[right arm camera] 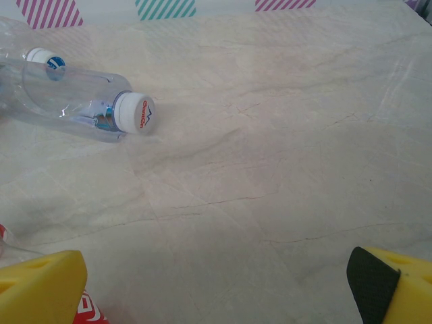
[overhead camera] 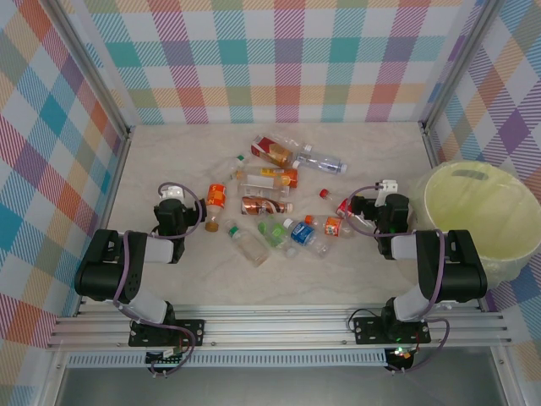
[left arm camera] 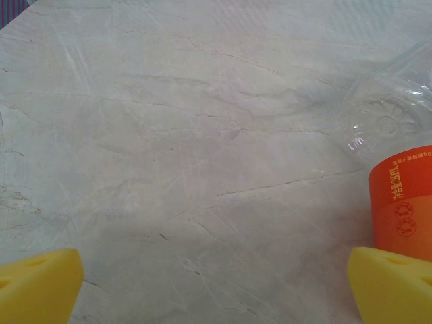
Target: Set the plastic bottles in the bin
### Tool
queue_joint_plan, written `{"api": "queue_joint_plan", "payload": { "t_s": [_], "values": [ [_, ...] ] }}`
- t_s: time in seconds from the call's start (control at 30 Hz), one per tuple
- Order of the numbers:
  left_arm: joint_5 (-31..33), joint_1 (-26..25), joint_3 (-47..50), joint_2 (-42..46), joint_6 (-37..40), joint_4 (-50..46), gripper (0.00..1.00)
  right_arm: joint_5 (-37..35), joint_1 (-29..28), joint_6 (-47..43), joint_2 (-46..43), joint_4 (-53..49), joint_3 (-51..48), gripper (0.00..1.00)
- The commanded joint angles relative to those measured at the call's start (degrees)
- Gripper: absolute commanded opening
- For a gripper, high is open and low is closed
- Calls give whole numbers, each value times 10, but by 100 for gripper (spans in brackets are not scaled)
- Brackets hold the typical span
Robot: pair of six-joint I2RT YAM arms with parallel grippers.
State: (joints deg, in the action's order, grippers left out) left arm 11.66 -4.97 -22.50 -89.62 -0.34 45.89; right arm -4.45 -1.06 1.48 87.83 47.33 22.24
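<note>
Several plastic bottles (overhead camera: 269,203) lie scattered on the pale table between the arms. My left gripper (overhead camera: 172,196) is open and low over bare table, its yellow fingertips (left arm camera: 40,283) wide apart; an orange-labelled bottle (left arm camera: 401,202) lies just right of it. My right gripper (overhead camera: 382,200) is also open, with nothing between its fingertips (right arm camera: 40,287). A red-labelled bottle (right arm camera: 89,308) touches its left edge, and a clear bottle with a white cap (right arm camera: 81,101) lies farther ahead to the left. The pale yellow bin (overhead camera: 478,222) stands right of the right arm.
Checked walls (overhead camera: 279,59) close the table on three sides. A metal rail (overhead camera: 279,326) runs along the near edge under both arm bases. Bare table (overhead camera: 177,152) lies at the far left and ahead of the right gripper.
</note>
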Motion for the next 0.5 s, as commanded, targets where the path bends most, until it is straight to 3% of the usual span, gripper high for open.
{"api": "queue_joint_plan", "payload": {
  "t_s": [0.0,0.1,0.27,0.47],
  "values": [
    [4,2,-6,5,4,18,100,4,3,7,-2,19,3,100],
    [13,1,-27,41,1,-51,100,30,3,-5,-34,-15,8,100],
    [25,1,-66,109,-4,-159,100,24,3,7,-146,-159,35,100],
    [44,1,-127,178,-109,-314,100,74,3,106,-238,-377,107,100]
  ]
}}
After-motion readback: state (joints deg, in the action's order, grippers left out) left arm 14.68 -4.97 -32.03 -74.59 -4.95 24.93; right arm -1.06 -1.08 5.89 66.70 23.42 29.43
